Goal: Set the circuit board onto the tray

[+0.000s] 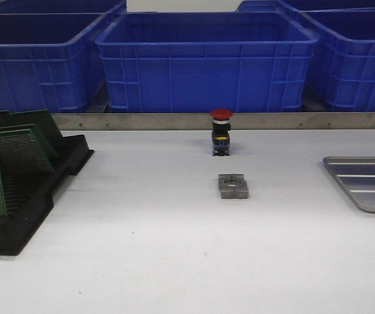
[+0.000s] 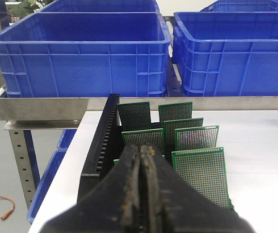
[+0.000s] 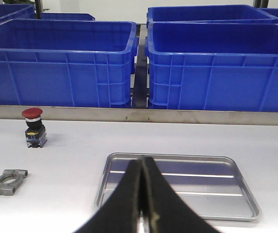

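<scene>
Both sets of jaws are pressed together with nothing between them, so no pick has started. The left gripper (image 2: 141, 160) hangs over the near end of the black rack (image 2: 102, 145), and that's where the circuit boards (image 2: 197, 138) are, standing upright in the slots in two staggered rows. The right gripper (image 3: 142, 167) sits over the near edge of the tray (image 3: 177, 187), which is bare, ribs showing. Biggest risk I see: the boards are thin and packed close, so if the left jaws don't open wide enough or come down off-line, they'll clip the neighbouring board or shove one crooked in its slot instead of pinching it. Pulling at an angle could also drag the whole rack, since it just rests on the surface (image 1: 174, 248). Then there's the trip across: in the front view the rack is at the far left and the tray at the far right edge, well apart, with a red push button (image 1: 221, 133) and a small grey metal clamp (image 1: 233, 186) sitting between them. A low carry could knock either one. A handover mid-way probably makes sense, and a thin board could slip there.
</scene>
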`<action>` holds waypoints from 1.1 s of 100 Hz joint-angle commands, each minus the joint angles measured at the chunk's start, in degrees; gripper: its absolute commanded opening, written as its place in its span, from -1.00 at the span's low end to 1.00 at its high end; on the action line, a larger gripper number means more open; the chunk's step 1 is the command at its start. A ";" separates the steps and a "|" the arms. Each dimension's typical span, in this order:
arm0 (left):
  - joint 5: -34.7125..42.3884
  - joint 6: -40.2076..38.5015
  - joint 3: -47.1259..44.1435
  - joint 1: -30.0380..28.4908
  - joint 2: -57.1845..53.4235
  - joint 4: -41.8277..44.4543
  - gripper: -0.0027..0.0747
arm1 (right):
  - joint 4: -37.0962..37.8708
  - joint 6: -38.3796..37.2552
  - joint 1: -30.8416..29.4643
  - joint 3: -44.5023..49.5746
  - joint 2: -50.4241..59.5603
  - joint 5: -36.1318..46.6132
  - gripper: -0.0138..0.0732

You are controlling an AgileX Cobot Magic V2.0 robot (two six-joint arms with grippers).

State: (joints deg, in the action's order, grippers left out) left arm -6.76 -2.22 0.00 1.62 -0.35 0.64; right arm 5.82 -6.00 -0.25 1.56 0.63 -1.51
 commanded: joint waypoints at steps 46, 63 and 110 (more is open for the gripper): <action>5.56 -0.75 2.15 0.45 -1.28 -0.64 -0.98 | 0.53 0.07 -0.02 -0.70 1.45 4.15 -0.82; -2.96 -0.75 11.80 0.45 2.63 -0.64 -0.98 | 0.53 0.07 -0.02 -0.70 1.45 4.15 -0.82; -30.01 0.62 39.49 0.45 29.89 -0.64 -0.98 | 0.53 0.07 -0.02 -0.70 1.45 4.15 -0.82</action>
State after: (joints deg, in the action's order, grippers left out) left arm -35.25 -2.22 34.10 1.62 23.47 0.64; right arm 5.82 -6.00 -0.25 1.56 0.63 -1.51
